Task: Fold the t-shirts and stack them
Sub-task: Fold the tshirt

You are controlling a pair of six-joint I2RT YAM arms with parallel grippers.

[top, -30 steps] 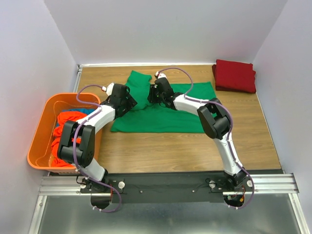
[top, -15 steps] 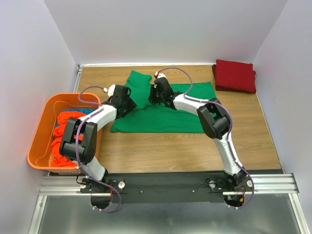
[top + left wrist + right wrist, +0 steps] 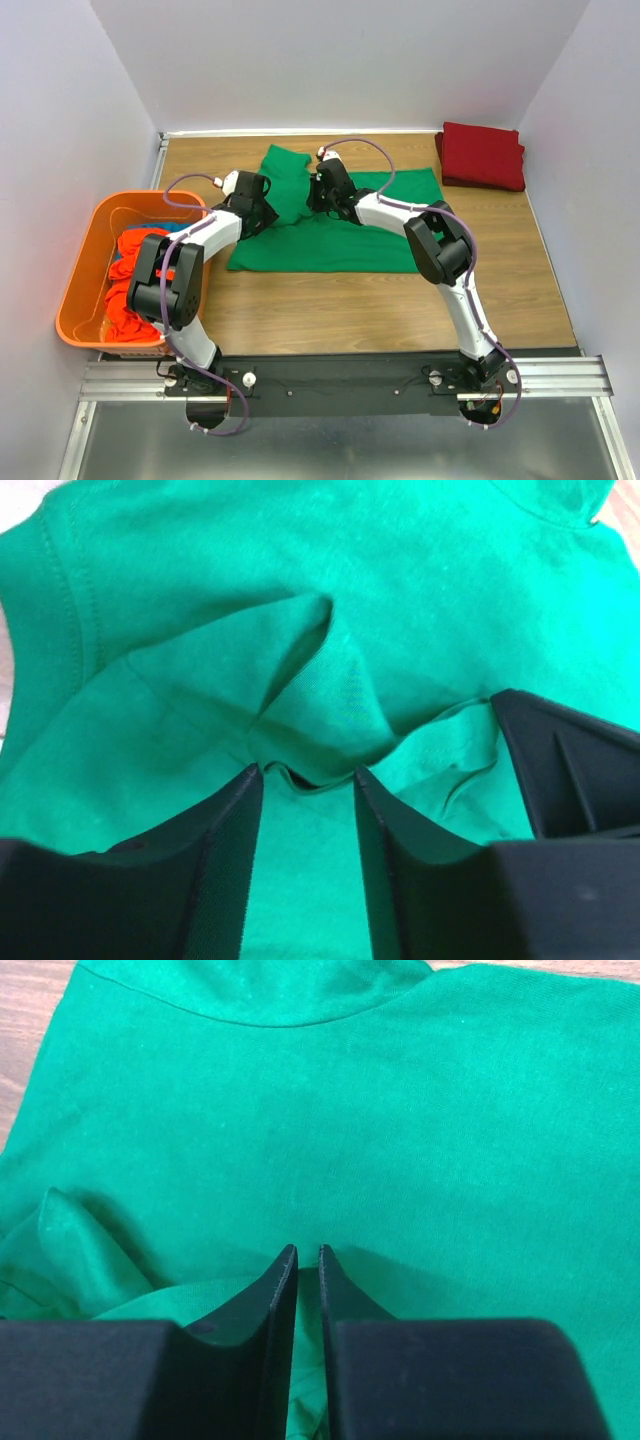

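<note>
A bright green t-shirt [image 3: 330, 240] lies spread on the table, with a sleeve [image 3: 285, 165] folded up at the far left. My left gripper [image 3: 268, 208] is low on its left part. In the left wrist view its jaws [image 3: 308, 772] stand apart over green cloth [image 3: 200, 580], with a raised fold at their tips. My right gripper [image 3: 318, 197] is on the shirt's upper middle. Its jaws [image 3: 308, 1248] are nearly closed and pinch a thin layer of green cloth [image 3: 400, 1110]. A dark red t-shirt [image 3: 483, 155] lies folded at the far right corner.
An orange plastic bin [image 3: 80, 290] stands at the left table edge, holding orange-red shirts [image 3: 125, 290] and a bit of blue cloth [image 3: 178, 228]. White walls close in the back and both sides. The metal rail [image 3: 340, 378] with the arm bases runs along the near edge.
The left arm's elbow has moved slightly toward the right and its gripper has barely moved. The right arm and the shirt have barely moved.
</note>
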